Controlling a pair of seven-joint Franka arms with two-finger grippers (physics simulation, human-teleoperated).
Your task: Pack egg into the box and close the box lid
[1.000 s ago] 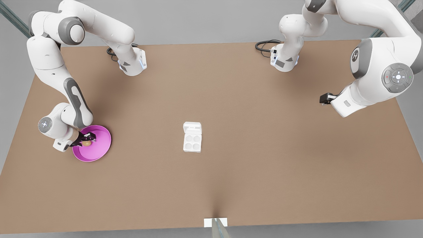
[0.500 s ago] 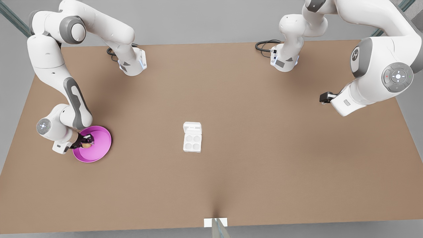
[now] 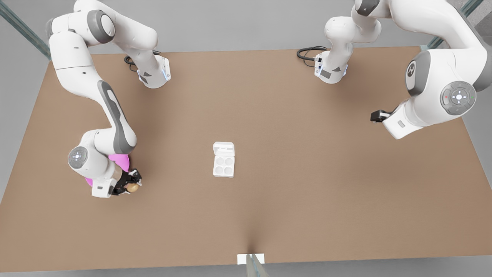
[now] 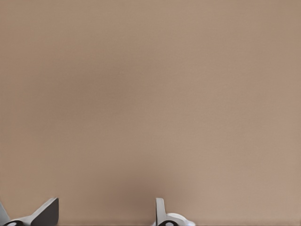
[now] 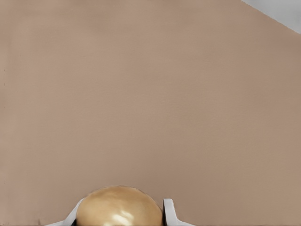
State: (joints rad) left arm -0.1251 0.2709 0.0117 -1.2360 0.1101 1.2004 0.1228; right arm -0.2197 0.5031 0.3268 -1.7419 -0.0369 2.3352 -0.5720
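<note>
Now the right gripper point(image 3: 132, 186), fingers clamped on the small tan oval egg point(image 3: 133, 187), hangs over the brown tabletop point(image 3: 307, 192) at the round pink plate's point(image 3: 122, 160) five o'clock. It should carry the egg level toward the white four-cup box point(image 3: 223, 164), lid point(image 3: 223, 147) open at its twelve o'clock. Half a second ago the egg was over the plate. Farther off, the left gripper point(image 3: 378, 116) waits, fingers apart.

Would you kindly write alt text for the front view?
The right claw holds the egg beside the pink plate, at the front view's left. The open box sits mid-table; the left claw waits at the front view's right.
</note>
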